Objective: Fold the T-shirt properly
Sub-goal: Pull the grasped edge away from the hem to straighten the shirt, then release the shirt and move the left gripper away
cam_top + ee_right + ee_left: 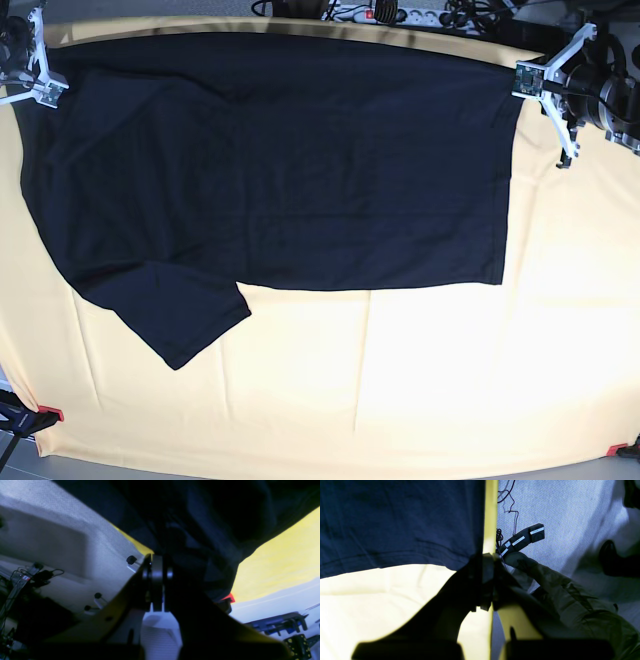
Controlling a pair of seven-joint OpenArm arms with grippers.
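The dark T-shirt [280, 160] is held up by its back edge over the back half of the yellow-covered table [400, 390], with one short sleeve [170, 315] pointing toward the front left. At the shirt's back right corner my left gripper [522, 80] is shut on the hem. The left wrist view shows the closed left gripper [487, 556] at the corner of the navy T-shirt [395, 522] by the table edge. My right gripper [42, 85] is shut on the back left corner. In the right wrist view the right gripper [157, 563] is closed, and the dark T-shirt [212, 517] bunches just above it.
A power strip with cables [390, 14] lies behind the back edge. Red clamps [50, 413] hold the yellow cover at the front corners. Beyond the back table edge, on the grey floor, are a labelled black pedal box [525, 538], an olive sleeve [570, 592] and a dark shoe [612, 560].
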